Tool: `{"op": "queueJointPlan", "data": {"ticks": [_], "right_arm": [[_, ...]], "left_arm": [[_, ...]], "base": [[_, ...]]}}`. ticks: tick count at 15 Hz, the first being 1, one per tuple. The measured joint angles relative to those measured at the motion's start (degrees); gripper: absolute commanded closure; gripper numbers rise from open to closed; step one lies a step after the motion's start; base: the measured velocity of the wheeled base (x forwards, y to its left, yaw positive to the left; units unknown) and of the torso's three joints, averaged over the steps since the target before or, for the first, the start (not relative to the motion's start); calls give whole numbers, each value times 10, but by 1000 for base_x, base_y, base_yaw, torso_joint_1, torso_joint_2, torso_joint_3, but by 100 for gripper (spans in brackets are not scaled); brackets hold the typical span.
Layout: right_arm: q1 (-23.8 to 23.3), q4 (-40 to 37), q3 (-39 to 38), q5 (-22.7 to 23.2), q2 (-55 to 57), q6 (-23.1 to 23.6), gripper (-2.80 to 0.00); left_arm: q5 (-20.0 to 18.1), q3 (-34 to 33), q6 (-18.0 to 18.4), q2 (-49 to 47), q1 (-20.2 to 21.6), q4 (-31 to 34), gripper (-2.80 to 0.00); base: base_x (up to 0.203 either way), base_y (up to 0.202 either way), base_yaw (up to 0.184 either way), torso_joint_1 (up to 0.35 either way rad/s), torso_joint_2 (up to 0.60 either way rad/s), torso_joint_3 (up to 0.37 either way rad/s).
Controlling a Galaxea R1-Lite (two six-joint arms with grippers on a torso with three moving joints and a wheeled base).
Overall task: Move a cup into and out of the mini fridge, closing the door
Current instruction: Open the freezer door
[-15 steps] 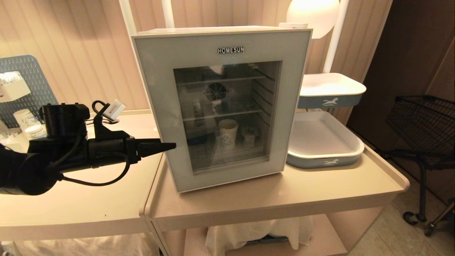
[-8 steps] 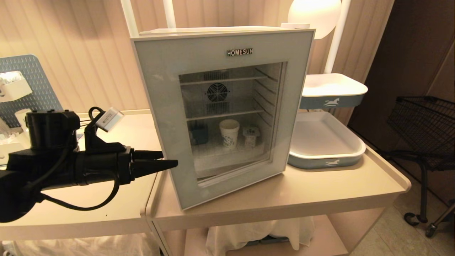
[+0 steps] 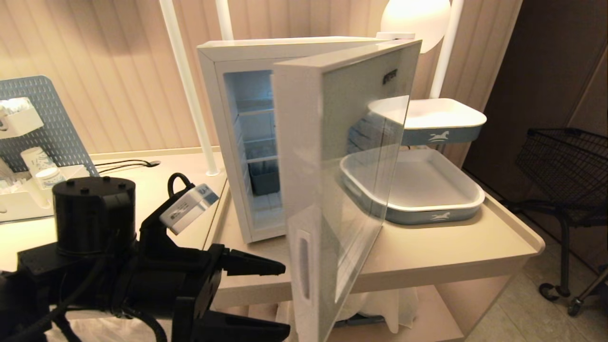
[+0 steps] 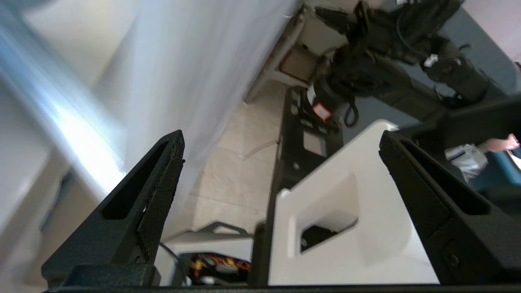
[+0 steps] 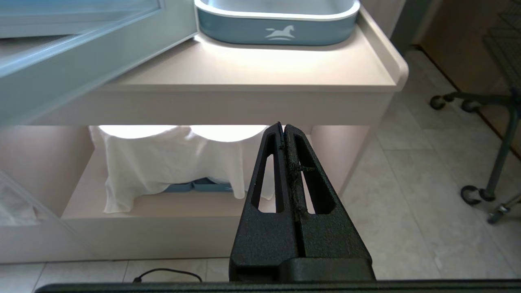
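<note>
Mini fridge (image 3: 228,142) upright on the counter (image 3: 427,242), door (image 3: 332,190) swung partly open.

Door hinged on the right, standing tall, free edge turned toward the camera, slot handle (image 3: 304,266) low on that edge. Left claw (image 3: 280,297) low at front left, just beside the door's edge, spread wide, gripping nothing. Right claw (image 5: 283,128) clenched on nothing, below counter level, aimed at the cloth-draped lower shelf (image 5: 163,211). Cup hidden behind the door. Blue-and-white tray (image 3: 427,209) beside the fridge.

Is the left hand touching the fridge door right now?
Cannot tell. In the head view the open left hand sits right at the door edge; no gap or contact shows plainly.
</note>
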State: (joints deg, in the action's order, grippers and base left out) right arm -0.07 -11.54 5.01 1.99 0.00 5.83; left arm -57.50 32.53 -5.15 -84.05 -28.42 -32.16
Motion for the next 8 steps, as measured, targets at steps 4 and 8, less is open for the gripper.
{"op": "queueJointPlan", "data": {"ticks": [4,8], "right_arm": [[-1,0,0,0,0,0,0],[-1,0,0,0,0,0,0]], "left_arm": [[88,-6,-5,-5,-9,0,-280],[199,2,-33,2,46,2,-280]], "base": [[0,0,0,0,0,0],[0,0,0,0,0,0]]}}
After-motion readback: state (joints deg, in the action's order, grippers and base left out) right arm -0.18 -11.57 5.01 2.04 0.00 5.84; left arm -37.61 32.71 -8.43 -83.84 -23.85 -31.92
